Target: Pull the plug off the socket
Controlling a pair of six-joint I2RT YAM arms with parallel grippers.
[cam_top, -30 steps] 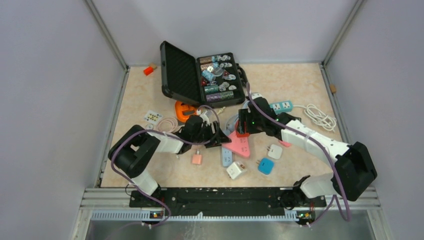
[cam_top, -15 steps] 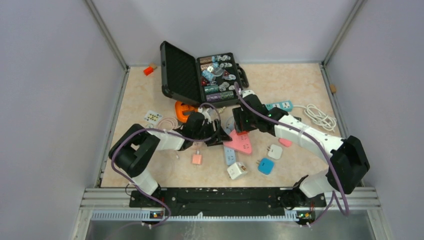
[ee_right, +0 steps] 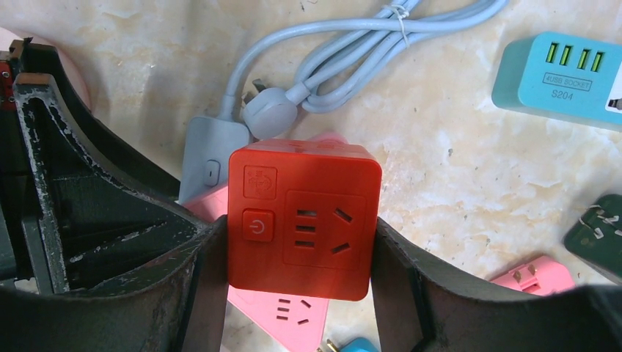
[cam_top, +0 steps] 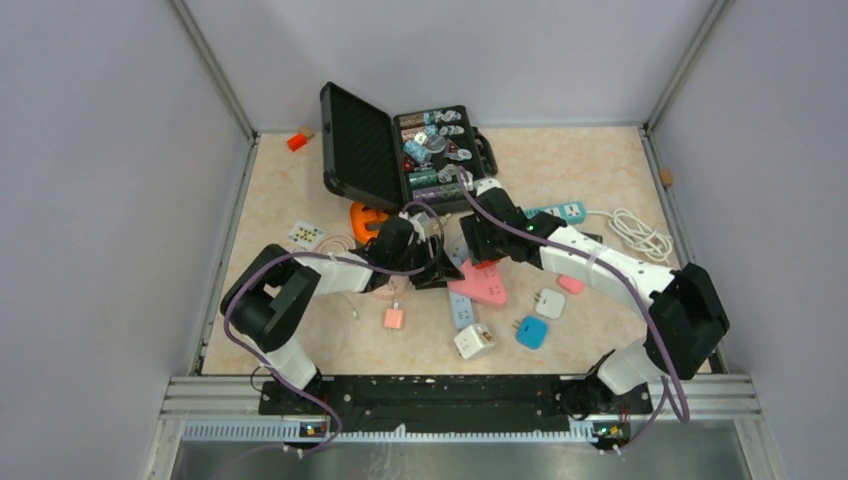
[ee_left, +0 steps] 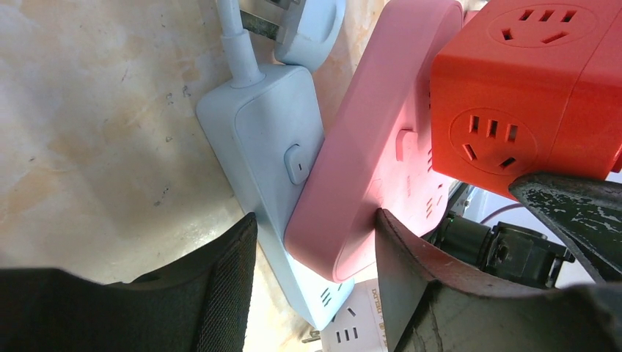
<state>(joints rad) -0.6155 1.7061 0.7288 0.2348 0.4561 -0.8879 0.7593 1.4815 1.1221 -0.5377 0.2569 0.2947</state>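
Red cube plug (ee_right: 302,216): one, judged not yet pulled off the pink socket strip (ee_left: 367,147), clamped between the jaws of the right gripper (ee_right: 301,248).
Pink socket strip: one, straddled by the left gripper (ee_left: 313,218); whether its jaws are pressed on cannot be told.
Done: both parts reached.
Left: strip to be pinned, cube to be pulled free.
Strips counted: three, including the pale blue strip (ee_left: 264,139) and the teal strip (ee_right: 557,70).
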